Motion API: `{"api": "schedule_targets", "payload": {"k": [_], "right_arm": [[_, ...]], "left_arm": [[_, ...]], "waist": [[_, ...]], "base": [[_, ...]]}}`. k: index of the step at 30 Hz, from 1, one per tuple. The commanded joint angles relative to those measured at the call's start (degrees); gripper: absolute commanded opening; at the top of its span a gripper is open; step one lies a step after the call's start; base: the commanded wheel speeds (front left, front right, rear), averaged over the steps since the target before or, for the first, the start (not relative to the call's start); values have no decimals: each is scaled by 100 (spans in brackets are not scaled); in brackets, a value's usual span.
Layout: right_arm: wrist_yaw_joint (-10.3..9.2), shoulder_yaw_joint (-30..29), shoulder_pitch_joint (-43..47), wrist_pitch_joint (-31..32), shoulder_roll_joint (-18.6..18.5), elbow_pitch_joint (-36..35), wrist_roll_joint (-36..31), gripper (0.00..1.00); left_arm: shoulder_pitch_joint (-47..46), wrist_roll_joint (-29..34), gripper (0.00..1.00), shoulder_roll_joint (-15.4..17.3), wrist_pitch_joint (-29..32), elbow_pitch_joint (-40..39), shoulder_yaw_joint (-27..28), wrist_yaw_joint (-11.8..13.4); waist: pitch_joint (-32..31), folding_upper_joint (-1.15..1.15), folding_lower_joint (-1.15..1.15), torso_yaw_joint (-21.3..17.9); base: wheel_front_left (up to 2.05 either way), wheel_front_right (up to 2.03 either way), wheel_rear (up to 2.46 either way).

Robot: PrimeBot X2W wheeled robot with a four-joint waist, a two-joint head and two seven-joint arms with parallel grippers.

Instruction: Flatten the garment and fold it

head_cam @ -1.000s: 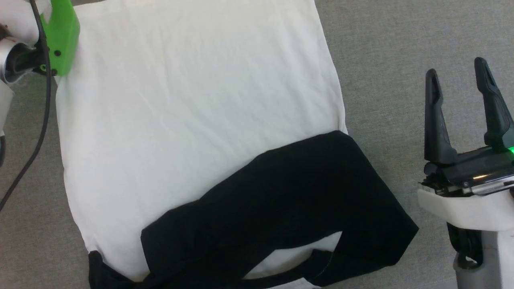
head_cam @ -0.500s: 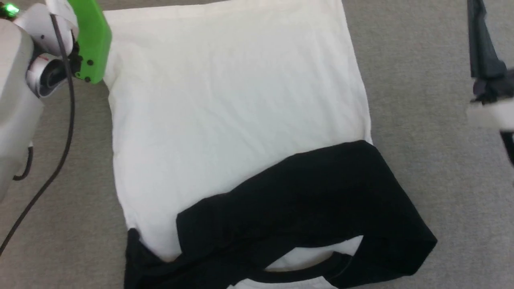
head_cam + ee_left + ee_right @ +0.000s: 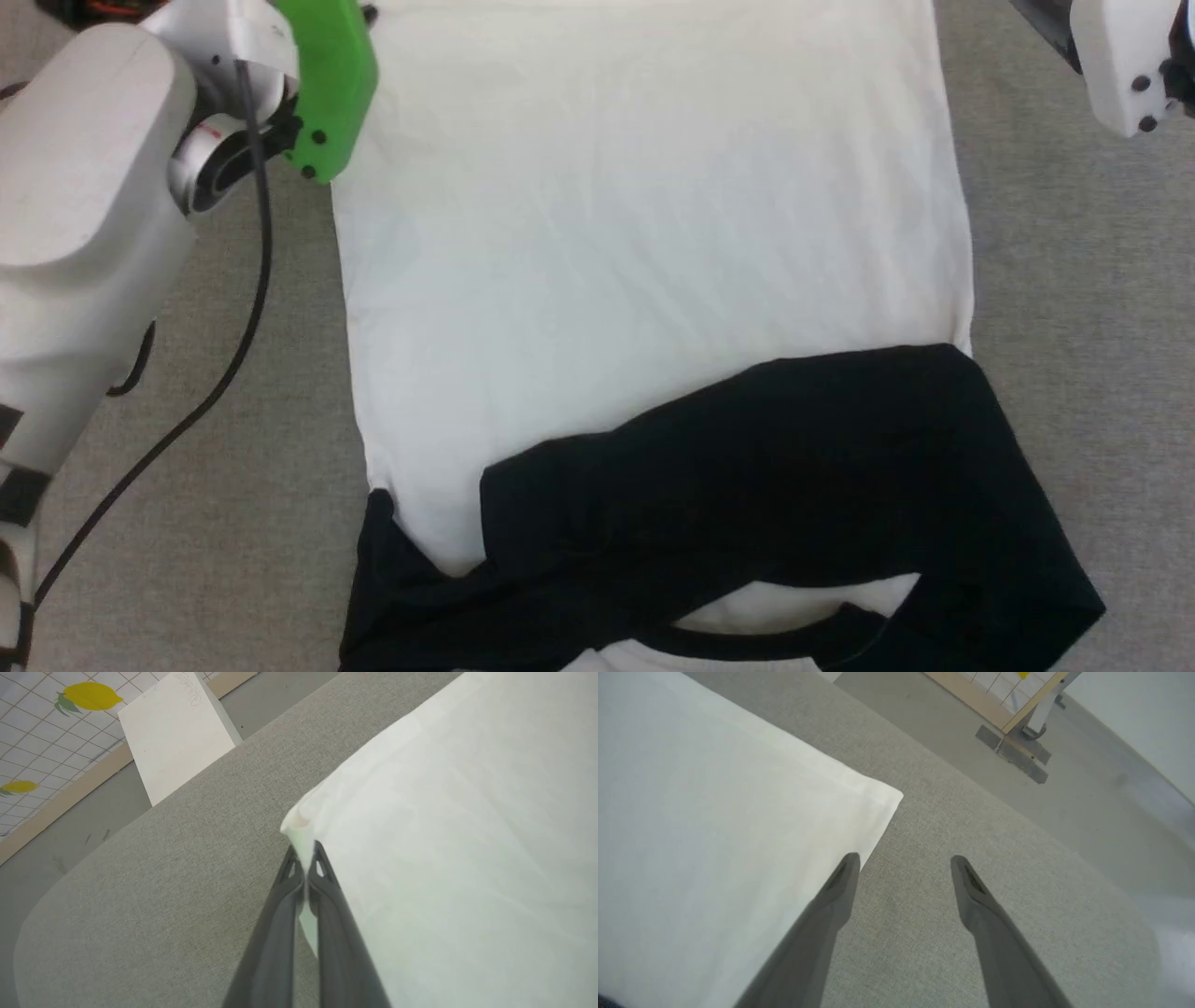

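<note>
The garment (image 3: pixel 635 233) is soft matt cloth, faintly creased; its black sleeve (image 3: pixel 794 485) is equally dull. The table (image 3: pixel 1074 280) wears grey, coarse woven fabric. The arm shell (image 3: pixel 84 168) is smooth, slightly glossy white plastic, its green cover (image 3: pixel 331 84) smooth plastic too.

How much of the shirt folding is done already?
Done: the garment lies flat on the grey surface, with its black sleeves lying across the near end. In hand: the left gripper has its fingers pinched shut on one far corner. The right gripper hangs open beside the other far corner, gripping nothing. Left: probably grab that corner, then fold the white body over.
</note>
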Motion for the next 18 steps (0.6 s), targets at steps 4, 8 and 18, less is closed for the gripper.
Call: {"api": "schedule_targets", "payload": {"k": [4, 8, 18], "right_arm": [[-9, -92, -542, 805, 173, 732, 346, 100], [-9, -212, -818, 1119, 386, 1305, 202, 100], [-9, -344, -932, 1025, 785, 2064, -183, 100]], "left_arm": [[-305, -80, 0, -215, -216, -45, -115, 1], [-509, -110, 0, -359, -375, -27, -207, 1], [-836, -281, 0, -503, -651, 179, -467, 1]], "waist": [[401, 0, 0, 412], [617, 0, 0, 570], [996, 0, 0, 736]], "base": [[0, 0, 0], [0, 0, 0], [0, 0, 0]]}}
